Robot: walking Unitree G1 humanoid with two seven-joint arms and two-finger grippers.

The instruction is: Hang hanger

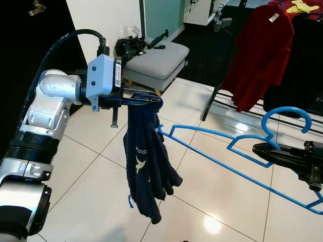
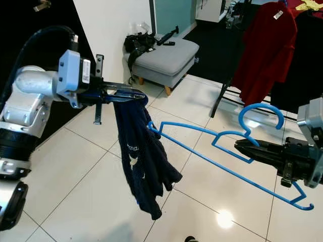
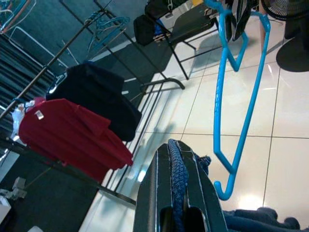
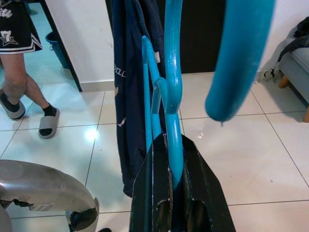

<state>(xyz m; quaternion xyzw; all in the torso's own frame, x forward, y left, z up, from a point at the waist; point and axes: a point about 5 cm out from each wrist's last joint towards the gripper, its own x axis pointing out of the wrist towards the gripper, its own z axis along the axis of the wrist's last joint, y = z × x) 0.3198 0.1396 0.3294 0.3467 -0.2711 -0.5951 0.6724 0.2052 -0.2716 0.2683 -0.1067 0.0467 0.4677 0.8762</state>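
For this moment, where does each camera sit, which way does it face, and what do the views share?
Left eye view: on the head, looking forward and down; left gripper holds a navy garment, right gripper holds the blue hanger.
Right eye view: the stereo twin, same scene; grey ottoman and red shirt behind.
Left wrist view: along the left fingers, toward the clothes rack.
Right wrist view: along the right fingers, toward the garment; a person's legs stand behind.
Shared: hanger and garment.
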